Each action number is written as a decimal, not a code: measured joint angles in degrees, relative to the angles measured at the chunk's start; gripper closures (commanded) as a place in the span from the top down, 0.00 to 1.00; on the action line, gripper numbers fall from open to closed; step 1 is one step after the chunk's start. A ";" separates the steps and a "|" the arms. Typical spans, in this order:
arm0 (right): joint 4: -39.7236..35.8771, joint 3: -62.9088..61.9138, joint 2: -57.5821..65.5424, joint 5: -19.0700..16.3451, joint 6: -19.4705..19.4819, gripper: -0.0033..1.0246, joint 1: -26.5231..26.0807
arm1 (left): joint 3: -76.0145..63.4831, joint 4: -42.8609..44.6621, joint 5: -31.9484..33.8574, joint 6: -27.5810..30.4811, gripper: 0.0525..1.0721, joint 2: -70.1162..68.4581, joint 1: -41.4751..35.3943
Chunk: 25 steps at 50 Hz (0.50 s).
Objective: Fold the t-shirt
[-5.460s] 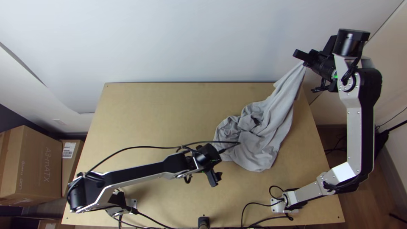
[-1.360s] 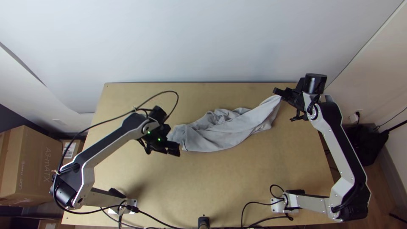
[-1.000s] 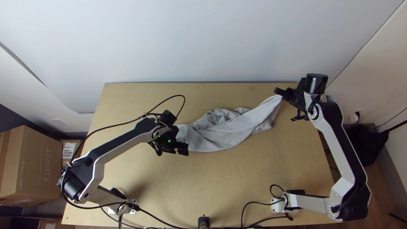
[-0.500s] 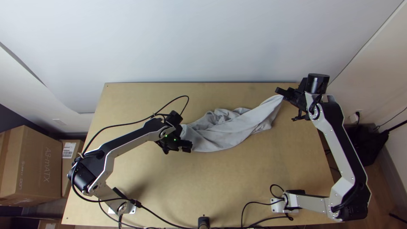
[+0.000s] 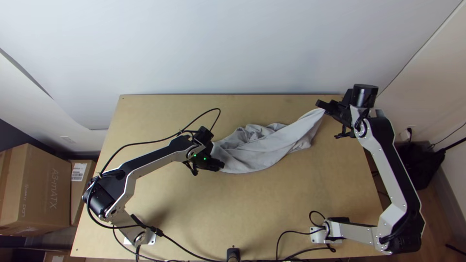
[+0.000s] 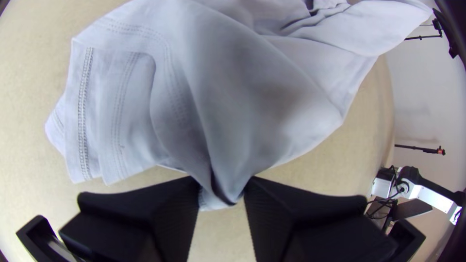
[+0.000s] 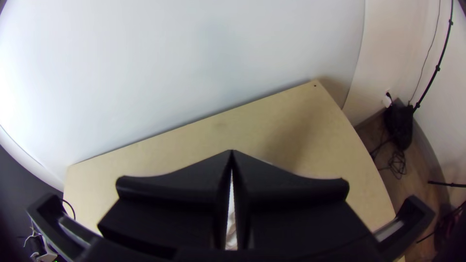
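- Pale wall (image 5: 218, 43) rises behind the far edge of the wooden bench (image 5: 267, 213) in the top view, with cardboard boxes (image 5: 36, 187) beyond its left edge.
- On that bench, the grey t-shirt (image 5: 257, 153) lies bunched and twisted in a long strip, from the middle toward the far right corner.
- Right claw (image 5: 322, 106), near that corner, grips one narrow end; the cloth slopes down from it to the bench.
- Left claw (image 5: 219, 166) is at the other end. The step in hand looks like getting two good holds to open the shirt out; folding proper has yet to begin.
- From the left wrist view, the left claw has a gathered bit of cloth pinched between its fingers, beside layered stitched hems (image 6: 83, 111). So thick a pinch may carry several layers; best lift gently first and check that the hems part.
- Through the right wrist view, the right claw's fingers meet at their tips, with pale cloth below. It would do well to hold firm while the left draws away toward the left edge, slowly, so neither pinch slips. Lower the shirt only once the twist has fallen out.
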 measured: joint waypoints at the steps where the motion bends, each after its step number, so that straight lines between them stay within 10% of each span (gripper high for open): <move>1: 0.00 0.00 -0.07 -0.02 0.00 0.02 -0.11 | 0.00 0.22 -0.17 0.00 0.03 -0.02 0.02; 25: -0.22 -0.24 -5.40 -0.04 -2.27 0.02 -4.55 | 4.55 -3.54 -0.42 0.76 0.03 -7.67 14.34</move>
